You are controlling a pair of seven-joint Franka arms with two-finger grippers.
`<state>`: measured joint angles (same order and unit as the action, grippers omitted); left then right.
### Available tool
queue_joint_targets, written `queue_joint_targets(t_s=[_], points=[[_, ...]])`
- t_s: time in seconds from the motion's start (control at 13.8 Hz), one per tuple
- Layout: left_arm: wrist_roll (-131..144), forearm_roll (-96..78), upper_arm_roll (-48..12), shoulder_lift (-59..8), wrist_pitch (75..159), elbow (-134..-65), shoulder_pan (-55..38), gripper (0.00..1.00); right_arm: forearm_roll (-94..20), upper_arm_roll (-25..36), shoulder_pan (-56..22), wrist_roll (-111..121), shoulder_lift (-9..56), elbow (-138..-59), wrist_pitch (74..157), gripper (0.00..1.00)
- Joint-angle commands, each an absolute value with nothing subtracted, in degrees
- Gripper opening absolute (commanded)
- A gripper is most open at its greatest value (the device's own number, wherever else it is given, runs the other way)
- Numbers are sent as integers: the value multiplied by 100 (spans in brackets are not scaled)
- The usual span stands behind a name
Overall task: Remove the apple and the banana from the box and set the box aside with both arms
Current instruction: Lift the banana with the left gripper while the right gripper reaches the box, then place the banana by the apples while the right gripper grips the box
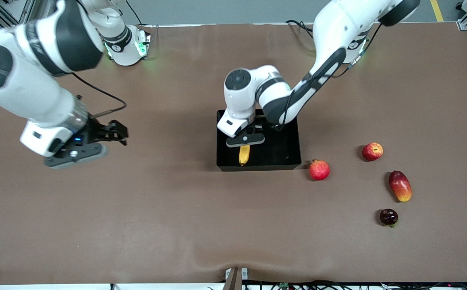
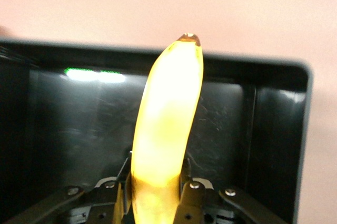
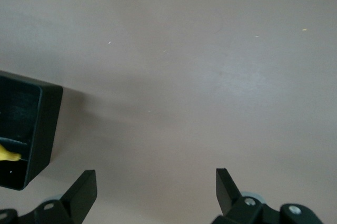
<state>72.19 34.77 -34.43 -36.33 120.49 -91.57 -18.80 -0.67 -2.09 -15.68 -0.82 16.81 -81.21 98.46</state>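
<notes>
A brown surface (image 1: 177, 225) seen from a high camera, with two white robot arms reaching in from its top edge.

Nearest the camera lies a small dark round fruit (image 1: 389, 217), possibly a plum, toward the left arm's end of the surface. A little farther from the camera than it is an oval red-yellow mango (image 1: 400, 185). Farther again sit a red pomegranate (image 1: 319, 169), just beside the corner of a black bin (image 1: 291, 139), and a small red apple (image 1: 372, 151) with a yellowish patch, well apart from the left end effector and toward the left arm's end.

The left end effector (image 1: 244, 141) is over the inside of the glossy black bin, which stands near the middle of the surface. Its fingers (image 2: 190, 192) are clamped narrow around one end of a yellow banana (image 2: 166, 134). The banana reaches out from the end effector toward the bin wall nearest the front camera, with its dark tip close to that wall. Whether the banana touches the bin floor cannot be told.

The right end effector (image 3: 156, 190) hangs over bare surface toward the right arm's end, well apart from the bin, its fingers (image 3: 84, 190) spread wide and holding nothing. That arm is moving.
</notes>
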Motion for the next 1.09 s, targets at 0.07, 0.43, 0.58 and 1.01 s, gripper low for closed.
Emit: queue_joint_targets(t_s=[0.07,0.43,0.58,1.01], points=[[6709,2999,-3507,-2735,11628,-9334,-1461,0,62,-176,-1793,-114,1968,-7998,9835,100],[5154,2514,-3507,-2259,11136,-9448,-249,0,61,-176,-2152,-114,2311,-7980,9967,100],[4407,2496,-3507,-2267,11127,-9466,305,0,192,-176,-2451,-114,2486,-7981,9967,100],[1883,2514,-3489,-2680,11433,-9650,1748,0,246,-176,-2812,-141,2900,-7980,10150,100]])
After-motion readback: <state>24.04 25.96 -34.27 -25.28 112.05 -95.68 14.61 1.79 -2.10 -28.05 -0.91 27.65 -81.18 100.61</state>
